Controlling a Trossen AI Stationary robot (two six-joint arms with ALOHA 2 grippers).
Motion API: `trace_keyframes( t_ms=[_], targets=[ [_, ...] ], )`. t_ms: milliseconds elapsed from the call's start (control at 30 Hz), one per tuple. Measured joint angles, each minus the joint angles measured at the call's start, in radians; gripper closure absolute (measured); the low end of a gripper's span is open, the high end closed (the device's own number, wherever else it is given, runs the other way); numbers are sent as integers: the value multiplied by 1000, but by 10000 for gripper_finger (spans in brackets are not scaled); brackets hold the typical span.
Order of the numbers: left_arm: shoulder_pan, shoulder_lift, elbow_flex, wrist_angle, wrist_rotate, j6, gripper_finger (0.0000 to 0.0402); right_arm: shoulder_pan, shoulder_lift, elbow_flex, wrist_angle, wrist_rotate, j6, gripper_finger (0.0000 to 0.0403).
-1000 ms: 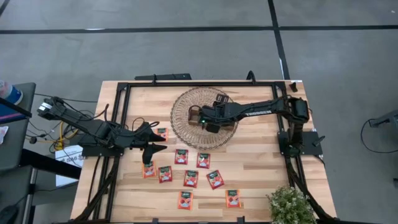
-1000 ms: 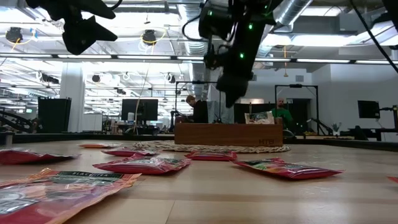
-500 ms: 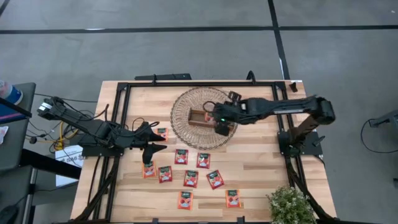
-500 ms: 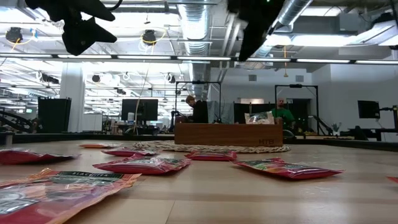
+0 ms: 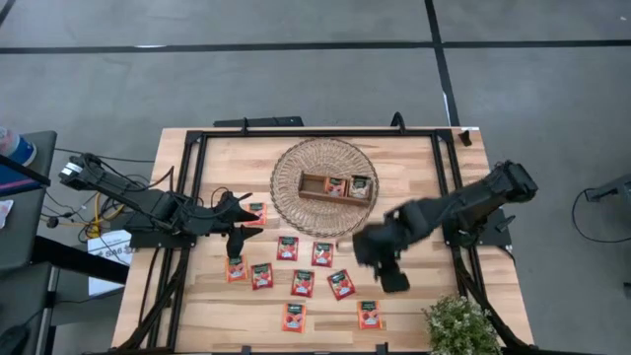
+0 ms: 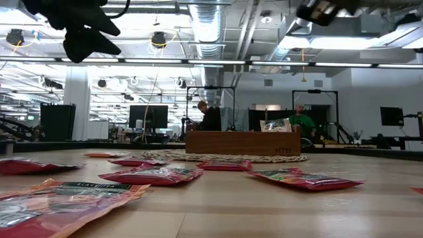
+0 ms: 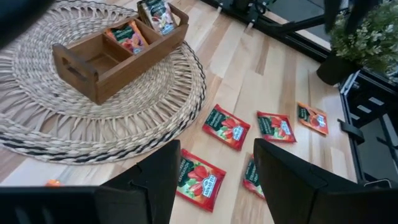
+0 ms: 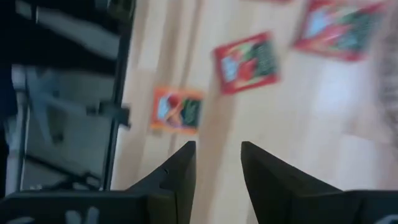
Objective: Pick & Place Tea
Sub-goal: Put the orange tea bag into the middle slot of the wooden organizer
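Note:
Several red-orange tea sachets [image 5: 303,283] lie flat on the near half of the wooden table. Two more sachets [image 5: 347,185] stand in the middle and right compartments of the brown wooden tray [image 5: 314,184], which rests on a round woven mat [image 5: 288,207]. My right gripper [image 5: 386,268] hangs open above bare table right of the sachets, pointing steeply down; the right wrist view shows its fingers [image 8: 180,177] with nothing between them. My left gripper [image 5: 242,214] waits open above the table's left side, near one sachet [image 5: 257,210].
A potted plant [image 5: 459,327] stands at the near right corner. A black frame [image 5: 296,133] runs round the table's edge. In the low view, people sit at desks in the room beyond the tray [image 6: 241,142].
My right gripper has left the tray and swung quickly toward the table's near right, rising and turning, still pointing steeply downward. It now hangs right of the loose sachets. The tray and its two sachets stay in place.

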Motion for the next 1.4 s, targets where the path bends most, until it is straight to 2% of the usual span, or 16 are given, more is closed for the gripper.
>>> trace_keyframes(
  t_ms=[267, 567, 800, 1100, 1400],
  targets=[
    [0, 0, 0, -41, 2, -8, 205, 156, 160, -78, 184, 1, 28, 284],
    [0, 0, 0, -88, 33, -29, 205, 190, 309, -78, 335, -14, 183, 284],
    [0, 0, 0, -134, 34, -28, 205, 192, 394, -78, 336, -3, 258, 284],
    [0, 0, 0, -143, 34, -27, 205, 196, 416, -78, 315, 175, 300, 284],
    [0, 0, 0, -144, 34, -26, 205, 230, 416, -78, 247, 211, 391, 284]
  ],
)
